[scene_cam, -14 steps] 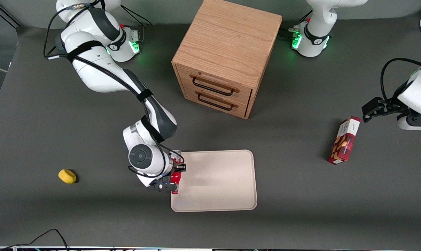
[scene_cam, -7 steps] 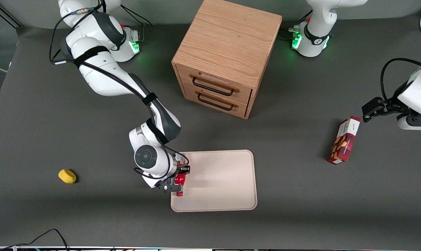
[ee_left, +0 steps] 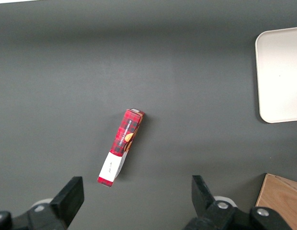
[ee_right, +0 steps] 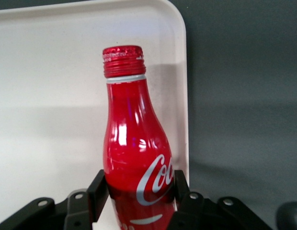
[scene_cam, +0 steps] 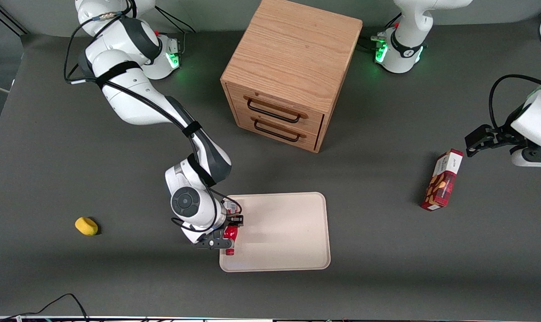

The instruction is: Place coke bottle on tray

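My right gripper point(scene_cam: 227, 234) is opening around the coke bottle point(scene_cam: 230, 234), a slim red bottle with white lettering and a red cap. The bottle is over the beige tray point(scene_cam: 288, 232), just inside the tray's edge toward the working arm's end. In the right wrist view the black fingers point(ee_right: 99, 188) are at both sides of the bottle point(ee_right: 134, 153), with its cap pointing out over the tray point(ee_right: 52, 96). The bottle's base end shows past the gripper in the front view.
A wooden two-drawer cabinet point(scene_cam: 290, 71) stands farther from the front camera than the tray. A red-and-white snack box point(scene_cam: 442, 180) lies toward the parked arm's end, also in the left wrist view point(ee_left: 120, 146). A yellow object point(scene_cam: 86, 226) lies toward the working arm's end.
My gripper stayed at the tray's edge with the bottle, lowered slightly, and is now opening.
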`<state>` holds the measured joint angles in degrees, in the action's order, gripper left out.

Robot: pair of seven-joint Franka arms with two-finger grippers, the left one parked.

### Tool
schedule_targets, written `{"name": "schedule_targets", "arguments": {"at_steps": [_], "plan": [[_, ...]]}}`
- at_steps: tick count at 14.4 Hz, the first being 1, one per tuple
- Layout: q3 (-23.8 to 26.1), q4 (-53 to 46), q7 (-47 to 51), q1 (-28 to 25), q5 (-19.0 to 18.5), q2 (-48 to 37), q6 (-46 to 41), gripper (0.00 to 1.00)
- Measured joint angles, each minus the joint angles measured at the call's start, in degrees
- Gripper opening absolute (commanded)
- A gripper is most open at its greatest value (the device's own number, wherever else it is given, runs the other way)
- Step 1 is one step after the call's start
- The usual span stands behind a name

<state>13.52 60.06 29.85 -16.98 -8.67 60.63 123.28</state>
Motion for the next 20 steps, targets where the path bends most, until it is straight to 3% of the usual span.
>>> {"name": "schedule_targets", "arguments": {"at_steps": [9, 14, 17, 20], "plan": [[-0.7, -1.4, 0.0, -0.9, 0.0, -0.1, 0.5, 1.0], [-1.2, -1.1, 2.7, -0.1, 0.2, -6.6, -3.2, 1.0], [-0.4, 6.0, 2.8, 4.5, 0.4, -15.4, -4.2, 1.0], [4.3, 16.7, 2.6, 13.2, 0.4, -26.3, -4.5, 1.0]]}}
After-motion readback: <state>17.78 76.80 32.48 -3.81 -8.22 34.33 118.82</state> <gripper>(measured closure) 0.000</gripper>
